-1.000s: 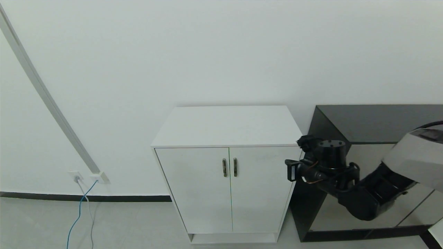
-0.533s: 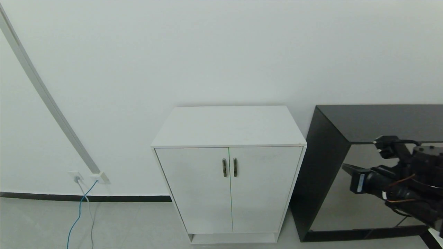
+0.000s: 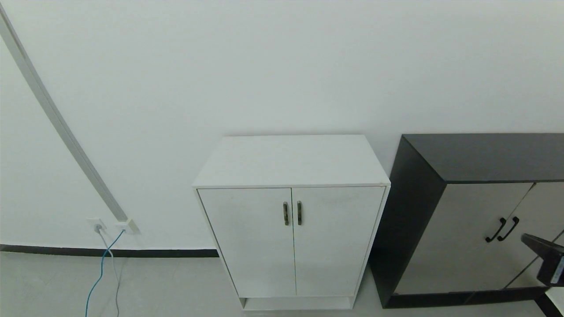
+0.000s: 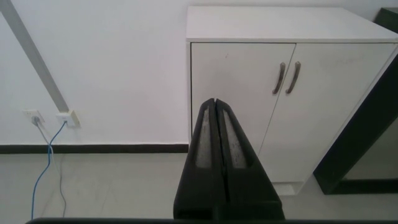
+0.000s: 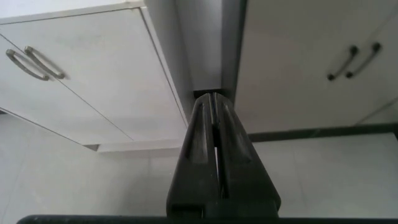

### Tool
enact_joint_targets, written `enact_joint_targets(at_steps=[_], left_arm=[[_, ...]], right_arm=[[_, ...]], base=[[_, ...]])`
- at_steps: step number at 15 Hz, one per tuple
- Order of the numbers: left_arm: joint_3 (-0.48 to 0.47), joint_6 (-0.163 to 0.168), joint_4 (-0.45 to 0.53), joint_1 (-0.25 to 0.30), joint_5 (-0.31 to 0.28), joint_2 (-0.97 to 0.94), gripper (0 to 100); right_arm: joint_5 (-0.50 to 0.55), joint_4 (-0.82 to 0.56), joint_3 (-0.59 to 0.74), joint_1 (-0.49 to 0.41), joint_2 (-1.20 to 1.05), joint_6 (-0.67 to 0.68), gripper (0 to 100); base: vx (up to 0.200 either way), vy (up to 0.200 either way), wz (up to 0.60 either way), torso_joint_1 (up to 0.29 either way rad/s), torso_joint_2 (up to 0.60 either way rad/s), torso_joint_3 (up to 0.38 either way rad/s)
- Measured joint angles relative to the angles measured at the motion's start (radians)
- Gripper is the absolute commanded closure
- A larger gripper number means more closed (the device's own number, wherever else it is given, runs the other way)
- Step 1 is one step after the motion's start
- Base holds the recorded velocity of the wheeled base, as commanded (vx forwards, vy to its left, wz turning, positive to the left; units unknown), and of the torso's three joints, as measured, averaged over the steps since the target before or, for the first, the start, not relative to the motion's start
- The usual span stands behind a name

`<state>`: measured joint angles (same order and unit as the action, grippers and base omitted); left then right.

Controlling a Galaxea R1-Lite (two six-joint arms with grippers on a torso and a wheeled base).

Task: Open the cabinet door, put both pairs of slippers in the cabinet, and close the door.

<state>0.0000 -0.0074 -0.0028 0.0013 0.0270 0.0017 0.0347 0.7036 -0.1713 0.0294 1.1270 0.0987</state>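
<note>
Nothing legible: no word, number, brand or sign can be read on any surface. The nearest thing to print is a small pale label (image 3: 558,265) on the flank of the right gripper (image 3: 535,244), set back from its tip (a narrow light strip with faint bluish marks on the black housing). Its marks are too small to make out as letters or digits.

left gripper (image 4: 215,102): black, tapered wedge shape, grey recessed faces
right gripper (image 5: 215,96): black, same taper, white label strip
</note>
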Motion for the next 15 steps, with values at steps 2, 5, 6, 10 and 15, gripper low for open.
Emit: enact_joint_targets(at_steps=[2, 5, 6, 10, 15], left_arm=[[0.0, 0.0, 0.0, 0.0, 0.0, 0.0, 100], [0.0, 0.0, 0.0, 0.0, 0.001, 0.0, 100], [0.0, 0.0, 0.0, 0.0, 0.001, 0.0, 100], [0.0, 0.0, 0.0, 0.0, 0.001, 0.0, 100], [0.0, 0.0, 0.0, 0.0, 0.001, 0.0, 100]], right_arm=[[-0.002, -0.14, 0.003, -0.016, -0.147, 0.0, 100], [-0.007, -0.356, 0.004, -0.026, -0.366, 0.0, 100], [-0.009, -0.427, 0.005, -0.026, -0.437, 0.0, 100], [-0.042, -0.697, 0.009, -0.022, -0.708, 0.0, 100], [-0.052, -0.819, 0.069, 0.033, -0.94, -0.013, 100]], base=[[0.0, 0.0, 0.0, 0.0, 0.0, 0.0], [0.0, 0.0, 0.0, 0.0, 0.0, 0.0], [0.0, 0.0, 0.0, 0.0, 0.0, 0.0], [0.0, 0.0, 0.0, 0.0, 0.0, 0.0], [0.0, 0.0, 0.0, 0.0, 0.0, 0.0]])
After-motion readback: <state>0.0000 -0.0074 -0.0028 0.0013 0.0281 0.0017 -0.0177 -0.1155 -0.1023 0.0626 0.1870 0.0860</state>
